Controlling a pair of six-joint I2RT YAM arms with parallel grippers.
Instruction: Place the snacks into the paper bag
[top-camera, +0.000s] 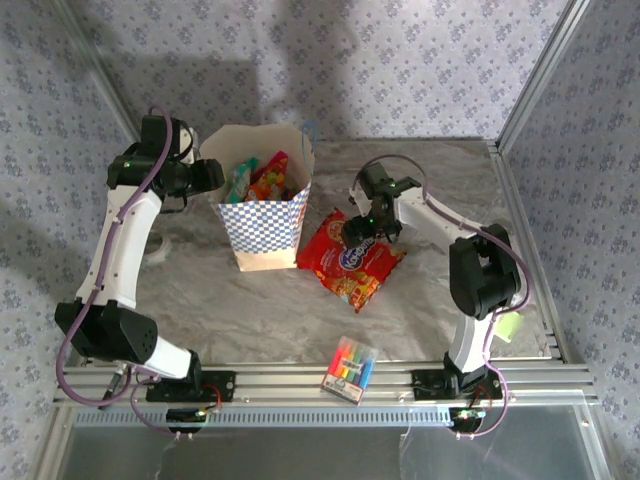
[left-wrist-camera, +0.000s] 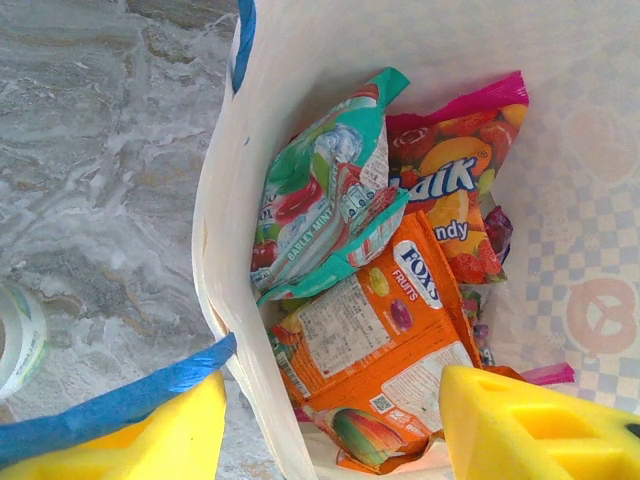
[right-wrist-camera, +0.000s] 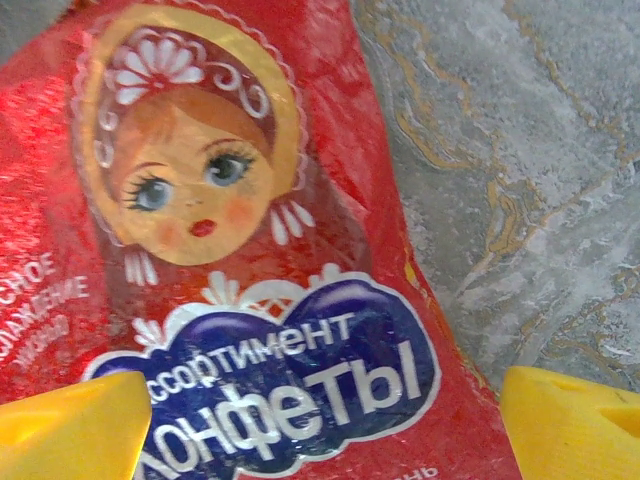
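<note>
The paper bag (top-camera: 262, 222) stands upright at the back left of the table, its mouth open. Inside lie several snacks: a green-red mint packet (left-wrist-camera: 320, 190), a pink-edged candy bag (left-wrist-camera: 455, 170) and an orange packet (left-wrist-camera: 390, 340). My left gripper (top-camera: 210, 178) (left-wrist-camera: 330, 400) is open at the bag's left rim. Its yellow fingers (left-wrist-camera: 540, 425) straddle the white inner wall (left-wrist-camera: 240, 340), and a blue handle (left-wrist-camera: 120, 400) drapes over the outer finger. A large red candy bag (top-camera: 352, 262) (right-wrist-camera: 250, 250) lies flat to the right of the paper bag. My right gripper (top-camera: 362, 232) (right-wrist-camera: 325, 400) is open just above it.
A clear pack of coloured markers (top-camera: 350, 368) lies at the near edge. A yellow sticky-note pad (top-camera: 507, 326) sits by the right arm. A tape roll (left-wrist-camera: 15, 340) rests left of the bag. Enclosure posts and walls close in the back and both sides.
</note>
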